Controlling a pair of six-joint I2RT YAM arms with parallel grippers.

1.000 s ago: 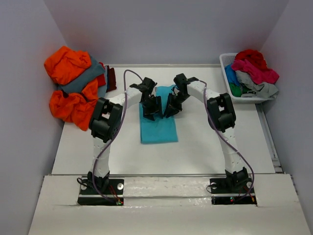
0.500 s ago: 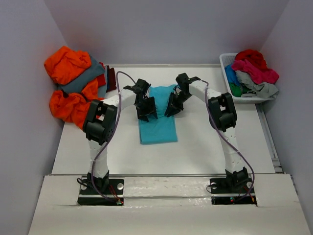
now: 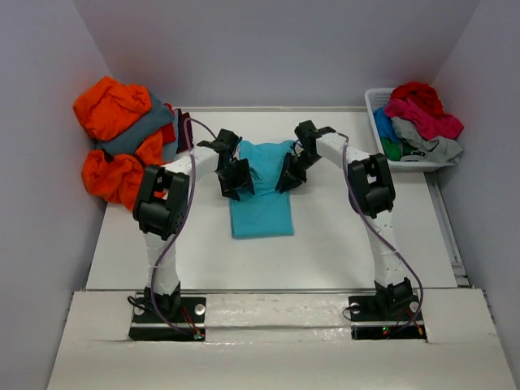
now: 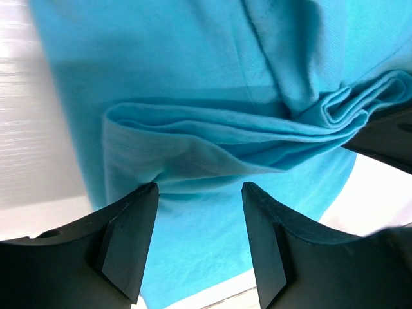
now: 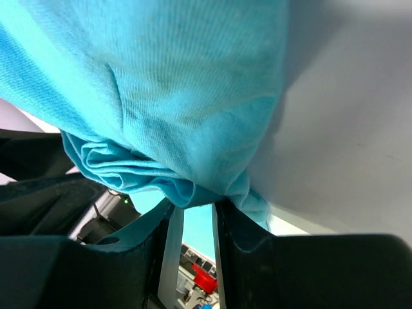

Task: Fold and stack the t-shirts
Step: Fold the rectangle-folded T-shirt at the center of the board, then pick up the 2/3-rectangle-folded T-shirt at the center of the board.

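Note:
A turquoise t-shirt lies folded into a long strip in the middle of the white table. My left gripper hovers over its left edge. In the left wrist view this gripper is open and empty, with the shirt and a loose fold beneath it. My right gripper is at the shirt's right edge. In the right wrist view it is shut on a bunched fold of the turquoise shirt.
A pile of orange and slate grey shirts sits at the far left, with a maroon one beside it. A white slatted basket at the far right holds red, pink, light grey and green shirts.
My left gripper has moved left from over the shirt to its left edge. The right gripper has stayed at the right edge.

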